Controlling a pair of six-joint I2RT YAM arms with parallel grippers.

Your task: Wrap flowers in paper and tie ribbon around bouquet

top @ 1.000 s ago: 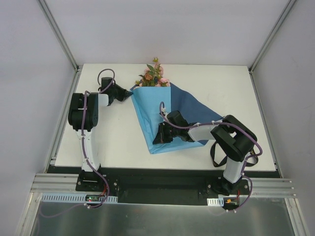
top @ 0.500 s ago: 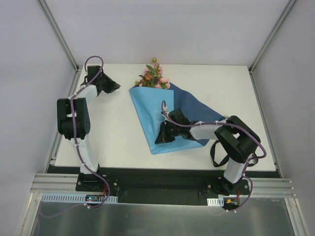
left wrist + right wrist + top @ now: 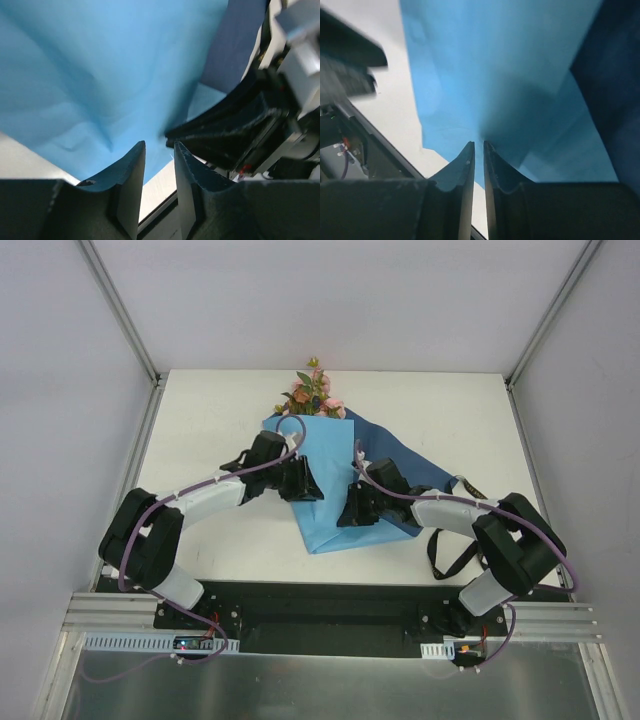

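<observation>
top view. a sheet of paper is folded into a cone on the white worktop, its light blue face turned up and its point directed toward the arm bases. a dark navy flap of the same sheet is spread to the right of the cone. the flowers, pink and orange with green leaves, are seen projecting from the wide far end of the cone. the left fingers are placed over the left edge of the cone, and the right fingers over its right side, near the point; the two are set close together but apart. a black ribbon is laid in a loop at the near right of the worktop, partly hidden under the right arm. purple cables are run along both arms.

left wrist view. the left fingers are shown released, a clear gap being left between them, with nothing held; light blue paper is seen beyond the tips, and the dark body of the other arm's tool at right.

right wrist view. the right fingers are shown parted by a narrow slit only, with no paper seen inside it; the tips are held just at the creased blue surface.
</observation>
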